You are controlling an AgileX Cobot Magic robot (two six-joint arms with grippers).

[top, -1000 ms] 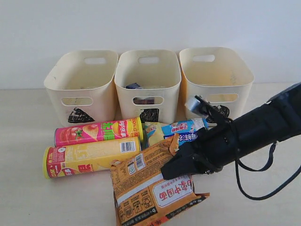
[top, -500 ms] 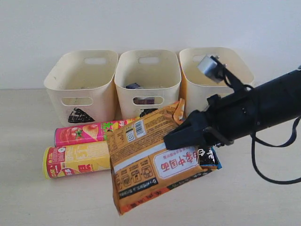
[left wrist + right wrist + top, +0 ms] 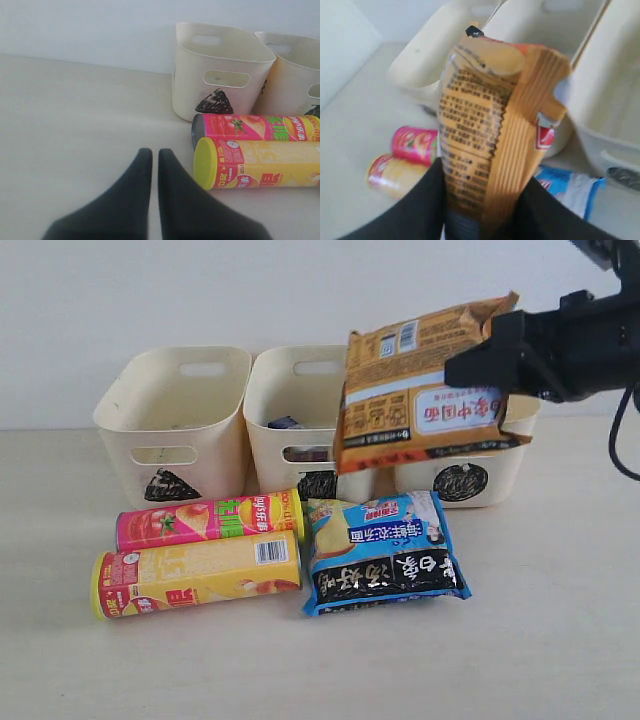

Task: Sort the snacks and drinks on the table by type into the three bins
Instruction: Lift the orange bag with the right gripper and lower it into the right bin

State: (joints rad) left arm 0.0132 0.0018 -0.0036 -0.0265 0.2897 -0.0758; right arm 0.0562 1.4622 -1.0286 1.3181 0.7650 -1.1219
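Pinching the orange packet (image 3: pixel 420 400) by one edge in our right gripper (image 3: pixel 478 368), we hold it aloft with the bins (image 3: pixel 128 430) below the gripper, likely to clear their rims, while our left gripper (image 3: pixel 152 160) rests clenched and empty.

This looks like a robot test setup in a lab, not a home. There is a bare white wall (image 3: pixel 150 290), a plain pale bench (image 3: pixel 90 660), three identical cream bins (image 3: pixel 130 425) lined up at its twelve o'clock side, and a black cabled robot arm (image 3: pixel 570 335) at two o'clock.
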